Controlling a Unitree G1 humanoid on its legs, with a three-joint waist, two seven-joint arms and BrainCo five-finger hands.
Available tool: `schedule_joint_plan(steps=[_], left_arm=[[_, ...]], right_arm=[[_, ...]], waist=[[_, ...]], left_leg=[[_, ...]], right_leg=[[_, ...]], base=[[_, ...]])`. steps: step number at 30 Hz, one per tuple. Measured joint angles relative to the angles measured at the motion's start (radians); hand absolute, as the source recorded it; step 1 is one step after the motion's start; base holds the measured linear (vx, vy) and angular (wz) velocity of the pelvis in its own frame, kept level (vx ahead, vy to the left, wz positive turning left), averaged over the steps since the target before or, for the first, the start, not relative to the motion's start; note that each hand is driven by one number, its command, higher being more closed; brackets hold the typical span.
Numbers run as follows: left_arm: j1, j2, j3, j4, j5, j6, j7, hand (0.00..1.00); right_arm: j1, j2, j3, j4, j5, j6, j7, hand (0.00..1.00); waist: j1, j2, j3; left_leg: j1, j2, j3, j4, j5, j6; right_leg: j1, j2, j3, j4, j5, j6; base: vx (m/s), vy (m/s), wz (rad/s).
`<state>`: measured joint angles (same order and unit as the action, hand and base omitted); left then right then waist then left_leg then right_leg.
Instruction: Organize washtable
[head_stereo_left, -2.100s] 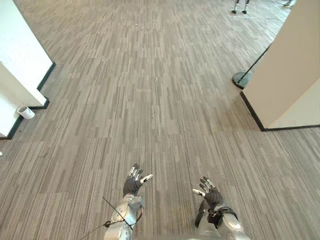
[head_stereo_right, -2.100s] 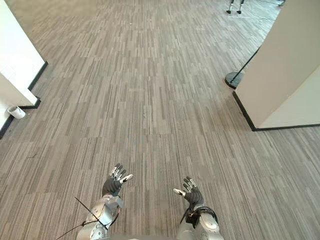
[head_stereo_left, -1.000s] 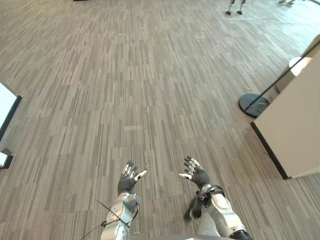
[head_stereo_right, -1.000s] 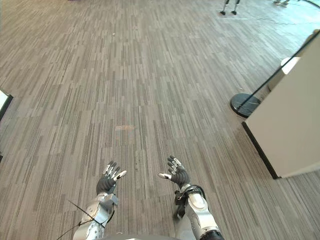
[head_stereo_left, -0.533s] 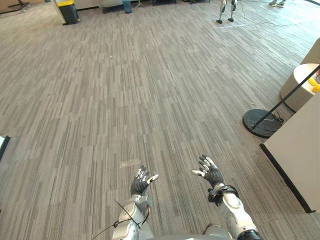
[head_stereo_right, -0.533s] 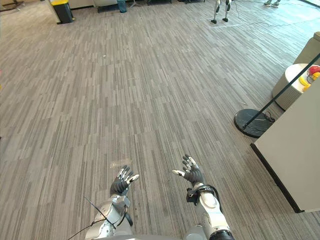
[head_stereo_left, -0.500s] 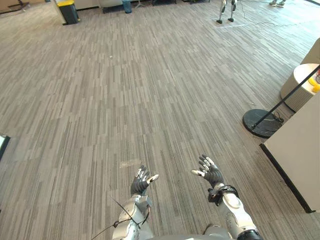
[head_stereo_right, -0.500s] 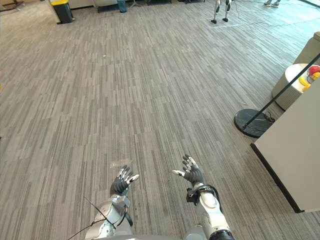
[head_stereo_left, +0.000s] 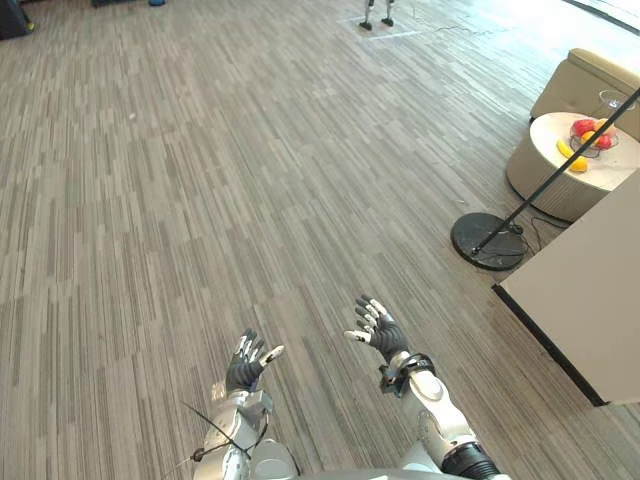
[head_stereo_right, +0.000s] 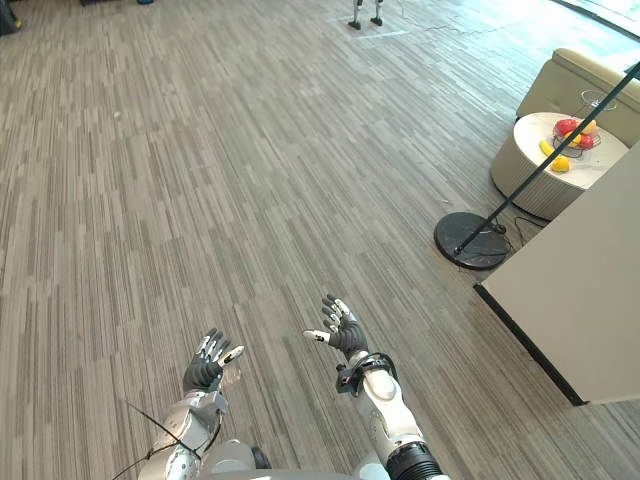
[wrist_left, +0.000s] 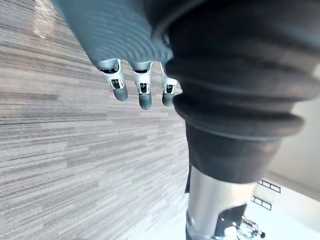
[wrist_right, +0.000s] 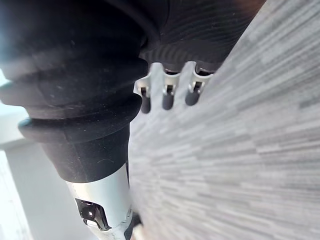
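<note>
Both hands, left hand (head_stereo_left: 246, 369) and right hand (head_stereo_left: 382, 336), hover empty, fingers spread, above grey striped plank floor (head_stereo_left: 250, 150).

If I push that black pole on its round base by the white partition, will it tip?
Probably not from a low nudge: the black pole stand sits on a wide, flat disc base. Pushed high on its long thin pole, it may well tip.
</note>
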<state>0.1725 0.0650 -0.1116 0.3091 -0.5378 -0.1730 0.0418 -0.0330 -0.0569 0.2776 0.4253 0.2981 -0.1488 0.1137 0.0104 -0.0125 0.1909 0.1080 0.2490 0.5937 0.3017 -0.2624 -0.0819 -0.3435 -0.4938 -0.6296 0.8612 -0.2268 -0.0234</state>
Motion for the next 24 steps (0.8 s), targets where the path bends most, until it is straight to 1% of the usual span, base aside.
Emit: schedule_joint_plan(steps=[1, 2, 3, 4, 5, 6, 7, 8, 9, 10, 11, 12, 13, 14, 15, 16, 17, 18, 19, 20, 21, 22, 23, 24], left_arm=[[-0.019, 0.005, -0.015, 0.017, 0.003, 0.002, -0.013, 0.00], [-0.027, 0.004, -0.020, 0.039, 0.009, 0.003, -0.020, 0.00], [-0.036, -0.030, -0.040, 0.067, 0.018, 0.014, -0.021, 0.00], [-0.041, -0.034, -0.046, 0.067, 0.025, 0.013, -0.024, 0.00], [-0.042, -0.040, -0.066, 0.069, 0.035, 0.012, -0.027, 0.00], [-0.036, -0.045, -0.077, 0.076, 0.039, 0.011, -0.032, 0.00], [-0.028, -0.052, -0.078, 0.079, 0.041, 0.011, -0.040, 0.00], [-0.013, -0.045, -0.073, 0.083, 0.041, 0.008, -0.041, 0.00], [-0.005, -0.043, -0.073, 0.088, 0.041, 0.007, -0.039, 0.00], [0.002, -0.038, -0.067, 0.101, 0.040, 0.007, -0.036, 0.00], [0.001, -0.035, -0.054, 0.123, 0.036, 0.008, -0.029, 0.00], [0.004, -0.039, -0.045, 0.130, 0.020, 0.008, -0.016, 0.00], [0.009, -0.040, -0.044, 0.135, 0.016, 0.009, -0.014, 0.00], [0.021, -0.042, -0.044, 0.141, 0.007, 0.009, -0.013, 0.00], [0.027, -0.041, -0.043, 0.147, 0.007, 0.009, -0.013, 0.00], [0.028, -0.033, -0.035, 0.150, 0.008, 0.009, -0.014, 0.00], [0.026, -0.035, -0.034, 0.151, 0.009, 0.009, -0.014, 0.00], [0.030, -0.054, -0.037, 0.145, 0.011, 0.009, -0.019, 0.00], [0.030, -0.061, -0.038, 0.151, 0.011, 0.009, -0.018, 0.00], [0.023, -0.058, -0.037, 0.152, 0.011, 0.010, -0.018, 0.00], [0.015, -0.039, -0.035, 0.150, 0.013, 0.009, -0.020, 0.00], [0.016, -0.016, -0.035, 0.159, 0.018, 0.010, -0.020, 0.00], [0.016, 0.000, -0.035, 0.173, 0.025, 0.010, -0.021, 0.00], [0.018, 0.002, -0.034, 0.183, 0.032, 0.011, -0.021, 0.00]], right_arm=[[0.010, -0.016, -0.001, 0.000, -0.006, 0.002, -0.002, 0.00], [0.022, -0.021, -0.001, -0.002, -0.009, 0.001, -0.002, 0.00], [0.017, -0.048, -0.027, 0.009, -0.014, 0.004, -0.009, 0.00], [0.021, -0.049, -0.044, 0.009, -0.014, 0.002, -0.010, 0.00], [0.031, -0.051, -0.074, 0.012, -0.014, 0.002, -0.011, 0.00], [0.043, -0.058, -0.079, 0.013, -0.014, 0.002, -0.011, 0.00], [0.058, -0.068, -0.079, 0.012, -0.015, 0.001, -0.010, 0.00], [0.072, -0.068, -0.075, 0.022, -0.016, 0.001, -0.009, 0.00], [0.082, -0.065, -0.071, 0.021, -0.016, 0.000, -0.009, 0.00], [0.091, -0.061, -0.061, 0.020, -0.016, -0.001, -0.006, 0.00], [0.100, -0.059, -0.061, 0.022, -0.016, -0.001, -0.006, 0.00], [0.104, -0.066, -0.062, 0.023, -0.013, -0.001, -0.006, 0.00], [0.105, -0.073, -0.062, 0.023, -0.012, -0.001, -0.006, 0.00], [0.109, -0.085, -0.064, 0.030, -0.011, -0.001, -0.006, 0.00], [0.107, -0.088, -0.066, 0.040, -0.005, 0.000, -0.006, 0.00], [0.107, -0.078, -0.072, 0.048, 0.008, 0.001, -0.006, 0.00], [0.103, -0.078, -0.074, 0.055, 0.010, 0.001, -0.005, 0.00], [0.097, -0.095, -0.087, 0.076, 0.015, 0.001, -0.006, 0.00], [0.085, -0.103, -0.099, 0.096, 0.015, 0.002, -0.005, 0.00], [0.078, -0.096, -0.105, 0.111, 0.015, 0.003, -0.006, 0.00], [0.070, -0.081, -0.109, 0.139, 0.005, 0.003, -0.004, 0.00], [0.066, -0.060, -0.109, 0.167, -0.016, 0.004, -0.004, 0.00], [0.061, -0.051, -0.112, 0.191, -0.030, 0.003, -0.005, 0.00], [0.058, -0.049, -0.114, 0.210, -0.036, 0.003, -0.006, 0.00]], waist=[[0.004, -0.031, -0.015], [-0.001, -0.022, -0.007], [0.003, 0.028, -0.007], [0.000, 0.024, -0.005], [-0.001, 0.019, -0.001], [0.000, 0.020, -0.002], [0.001, 0.030, -0.006], [0.008, 0.017, -0.025], [0.008, 0.006, -0.034], [0.001, -0.007, -0.046], [0.003, -0.016, -0.046], [0.005, -0.014, -0.045], [0.007, -0.003, -0.039], [0.008, 0.026, -0.029], [0.010, 0.034, -0.027], [0.020, 0.016, -0.021], [0.025, 0.014, -0.022], [0.027, 0.043, -0.035], [0.026, 0.055, -0.037], [0.023, 0.055, -0.039], [0.025, 0.022, -0.031], [0.028, -0.006, -0.030], [0.027, -0.016, -0.031], [0.027, -0.018, -0.032]], left_leg=[[0.002, 0.013, 0.008, 0.027, -0.001, -0.033], [0.006, 0.021, 0.001, 0.042, -0.005, -0.056], [-0.013, 0.046, -0.045, 0.034, -0.022, -0.088], [-0.022, 0.019, -0.062, 0.015, -0.021, -0.088], [-0.036, -0.024, -0.096, -0.037, -0.017, -0.081], [-0.039, -0.048, -0.113, -0.080, -0.014, -0.076], [-0.055, -0.063, -0.134, -0.123, 0.048, -0.045], [-0.070, -0.058, -0.143, -0.092, 0.082, -0.016], [-0.080, -0.063, -0.161, -0.074, 0.085, -0.019], [-0.104, -0.066, -0.180, -0.031, 0.084, -0.018], [-0.157, -0.051, -0.207, 0.065, 0.084, -0.019], [-0.214, -0.024, -0.234, 0.184, 0.084, -0.019], [-0.231, -0.007, -0.239, 0.233, 0.085, -0.019], [-0.247, 0.020, -0.238, 0.300, 0.091, -0.026], [-0.259, 0.028, -0.235, 0.344, 0.111, -0.030], [-0.305, 0.023, -0.225, 0.386, 0.101, -0.019], [-0.306, 0.004, -0.222, 0.331, 0.068, -0.024], [-0.295, -0.037, -0.225, 0.066, 0.144, -0.008], [-0.267, -0.042, -0.206, -0.005, 0.149, 0.021], [-0.253, -0.053, -0.202, -0.042, 0.154, 0.025], [-0.236, -0.071, -0.183, -0.080, 0.165, 0.028], [-0.230, -0.078, -0.174, -0.087, 0.166, 0.028], [-0.220, -0.080, -0.169, -0.094, 0.166, 0.028], [-0.209, -0.083, -0.164, -0.103, 0.167, 0.027]], right_leg=[[-0.015, 0.079, 0.006, -0.352, 0.112, -0.021], [0.006, 0.109, 0.019, -0.421, 0.211, -0.033], [0.042, 0.169, -0.002, -0.479, 0.246, -0.054], [0.051, 0.168, 0.002, -0.499, 0.246, -0.053], [0.079, 0.166, -0.002, -0.521, 0.247, -0.052], [0.111, 0.170, -0.007, -0.527, 0.247, -0.052], [0.151, 0.184, -0.018, -0.531, 0.245, -0.049], [0.175, 0.191, -0.023, -0.526, 0.223, -0.012], [0.183, 0.186, -0.025, -0.528, 0.203, 0.019], [0.193, 0.179, -0.030, -0.538, 0.181, 0.053], [0.224, 0.183, -0.058, -0.577, 0.185, 0.070], [0.265, 0.201, -0.091, -0.621, 0.199, 0.072], [0.289, 0.212, -0.104, -0.642, 0.204, 0.076], [0.336, 0.232, -0.121, -0.688, 0.216, 0.082], [0.362, 0.232, -0.125, -0.725, 0.228, 0.089], [0.376, 0.220, -0.125, -0.759, 0.247, 0.095], [0.372, 0.210, -0.120, -0.762, 0.251, 0.101], [0.353, 0.214, -0.111, -0.770, 0.263, 0.114], [0.351, 0.229, -0.103, -0.784, 0.272, 0.122], [0.352, 0.227, -0.101, -0.800, 0.287, 0.123], [0.352, 0.227, -0.083, -0.829, 0.300, 0.114], [0.352, 0.226, -0.072, -0.842, 0.300, 0.113], [0.356, 0.226, -0.066, -0.843, 0.303, 0.109], [0.359, 0.227, -0.057, -0.843, 0.305, 0.107]], base=[[0.33, -0.267, 0.03], [0.37, -0.200, -0.16], [0.23, -0.086, -0.08], [0.24, -0.041, -0.10], [0.11, 0.002, 0.15], [0.17, 0.039, 0.26], [0.12, 0.093, 0.26], [0.18, 0.094, 0.29], [0.15, 0.054, 0.39], [0.19, 0.006, 0.64], [0.14, -0.003, 0.79], [0.12, -0.001, 0.64], [0.07, -0.008, 0.48], [0.07, 0.030, 0.28], [0.08, 0.053, 0.20], [0.08, 0.073, 0.04], [0.08, 0.098, -0.12], [0.08, 0.098, -0.20], [0.10, 0.111, -0.15], [0.09, 0.104, -0.11], [0.11, 0.118, -0.13], [0.10, 0.098, -0.19], [0.09, 0.058, -0.16], [0.07, 0.046, -0.16]])
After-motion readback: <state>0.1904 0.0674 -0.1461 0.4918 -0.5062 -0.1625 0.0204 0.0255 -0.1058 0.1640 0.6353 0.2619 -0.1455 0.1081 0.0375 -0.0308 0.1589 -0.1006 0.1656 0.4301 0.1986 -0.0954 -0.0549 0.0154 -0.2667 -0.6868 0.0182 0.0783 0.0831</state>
